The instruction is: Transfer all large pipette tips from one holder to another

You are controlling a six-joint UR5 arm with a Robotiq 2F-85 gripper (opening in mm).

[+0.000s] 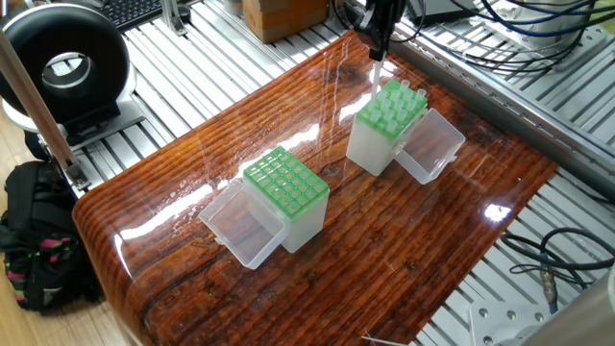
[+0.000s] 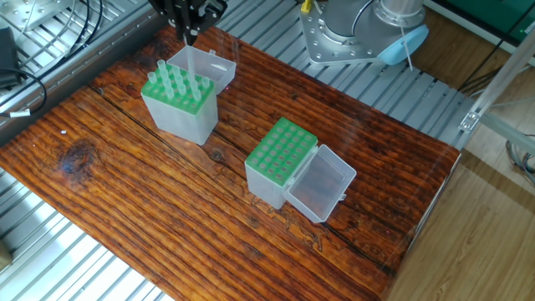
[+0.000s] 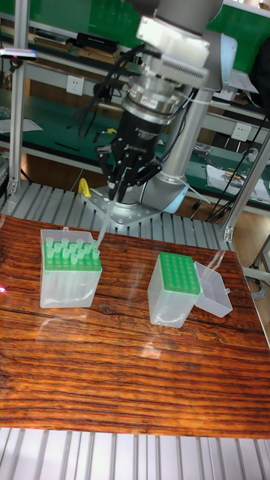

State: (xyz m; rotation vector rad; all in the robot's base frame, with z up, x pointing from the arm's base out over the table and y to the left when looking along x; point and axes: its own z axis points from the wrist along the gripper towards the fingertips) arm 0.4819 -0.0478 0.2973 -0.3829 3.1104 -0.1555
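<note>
My gripper [image 2: 191, 32] [image 1: 378, 46] [image 3: 115, 196] is shut on one large pipette tip [image 2: 191, 63] [image 3: 102, 234], a translucent cone that hangs point down. Its lower end is just over the far corner of the holder with the green top [image 2: 177, 113] [image 1: 377, 144] [image 3: 69, 283]. Several more large pipette tips [image 2: 171, 79] [image 1: 404, 96] [image 3: 67, 251] stand upright in that holder. The second green-topped holder [image 2: 280, 159] [image 1: 285, 192] [image 3: 176, 281] stands near the middle of the table, and all its holes that I see hold nothing.
Each holder has a clear hinged lid [image 2: 322, 188] [image 1: 430, 144] lying open beside it on the wooden table [image 2: 167, 217]. Metal rails, cables [image 1: 538, 19] and a black ring light [image 1: 62, 62] surround the table. A backpack [image 1: 34, 240] sits on the floor.
</note>
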